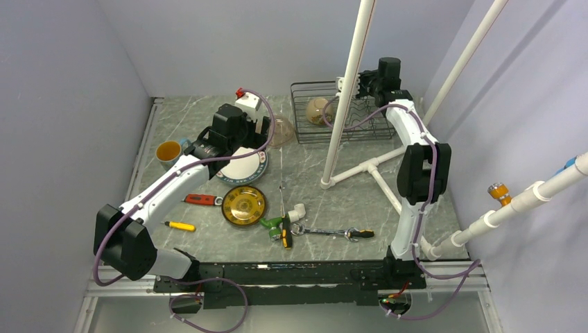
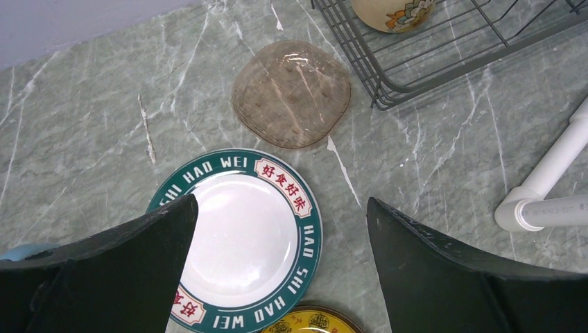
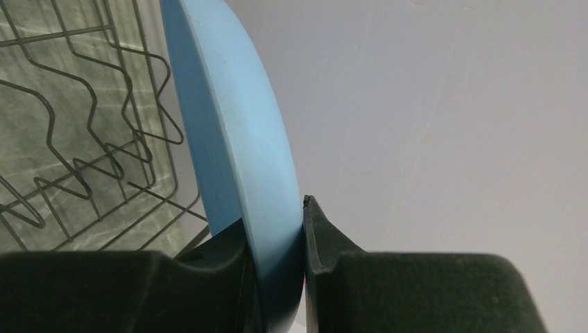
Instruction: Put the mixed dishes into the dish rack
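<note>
**Light-blue plate clamped beside the rack; left pincer spread above the white plate.**

The right pincer point(image 3: 276, 225) is clenched on the rim of the light-blue plate point(image 3: 236, 125), which is held upright on edge. The wire slots of the dish rack point(image 1: 296, 114) are seen just beside one face of the plate, and bare wall beside the other. The left pincer point(image 2: 281, 205) is released, jaws spread wide, with the white plate with green rim point(image 2: 236, 236) framed below them. Beyond its fingertips a clear brownish bowl point(image 2: 291, 94) is laid upside down near the rack's corner, with bare table between them.
</note>
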Controlling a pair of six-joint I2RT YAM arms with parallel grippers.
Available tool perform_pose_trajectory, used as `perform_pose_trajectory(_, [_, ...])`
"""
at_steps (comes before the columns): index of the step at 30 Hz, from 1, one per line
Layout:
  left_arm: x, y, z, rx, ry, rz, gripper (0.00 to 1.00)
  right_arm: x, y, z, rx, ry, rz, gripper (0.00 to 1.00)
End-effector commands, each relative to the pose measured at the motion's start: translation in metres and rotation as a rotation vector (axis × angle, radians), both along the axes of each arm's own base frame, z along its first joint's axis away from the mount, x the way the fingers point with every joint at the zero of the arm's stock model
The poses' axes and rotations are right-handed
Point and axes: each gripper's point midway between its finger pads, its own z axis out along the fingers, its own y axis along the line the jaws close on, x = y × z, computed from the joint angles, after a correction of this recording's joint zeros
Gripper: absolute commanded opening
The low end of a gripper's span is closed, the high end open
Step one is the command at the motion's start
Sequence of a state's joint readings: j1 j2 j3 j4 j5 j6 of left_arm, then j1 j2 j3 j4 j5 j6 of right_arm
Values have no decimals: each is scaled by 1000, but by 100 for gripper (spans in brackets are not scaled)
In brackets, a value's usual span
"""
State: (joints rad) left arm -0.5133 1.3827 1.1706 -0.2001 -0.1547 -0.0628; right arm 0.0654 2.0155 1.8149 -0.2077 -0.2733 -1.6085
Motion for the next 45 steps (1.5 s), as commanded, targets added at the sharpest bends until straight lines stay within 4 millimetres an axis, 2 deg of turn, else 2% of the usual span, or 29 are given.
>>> perform_pose_trajectory(1, [0,0,19,-13,-64,-3,98,9,2,6,2,-9,40,0])
perform_pose_trajectory(15, [1,0,17,-8,-60,-2,98,22,-1,-25,23,55,45,1])
perform_pose_trajectory(17, [1,-1,17,-10,-60,-5,98,25,-2,-27,31,64,42,19])
perform_pose_trajectory(19, [1,0,17,-9,-62,-5,98,27,-2,-26,39,58,37,30])
perform_pose_trajectory(26, [0,0,19,-12,-68,-5,98,28,-1,-15,109,42,-1,50])
perform_pose_trajectory(29, [0,0,19,-13,-66,-5,98,27,-4,-5,145,16,-66,56])
perform_pose_trajectory(30, [0,0,20,-14,-69,-7,98,26,-6,-3,155,14,-89,61])
perform_pose_trajectory(31, [0,0,20,-14,-68,-9,98,25,-6,-1,166,13,-107,76])
perform_pose_trajectory(32, [0,-1,20,-16,-68,-9,98,22,-8,1,177,13,-123,97])
perform_pose_trajectory(33, [-1,0,20,-17,-69,-9,98,18,-7,7,190,10,-130,99])
perform_pose_trajectory(39, [-1,-1,22,-23,-76,-12,98,-4,-2,15,258,25,-152,100])
perform_pose_trajectory(45, [-3,-1,25,-31,-90,-14,98,-20,-1,-1,247,81,-179,100])
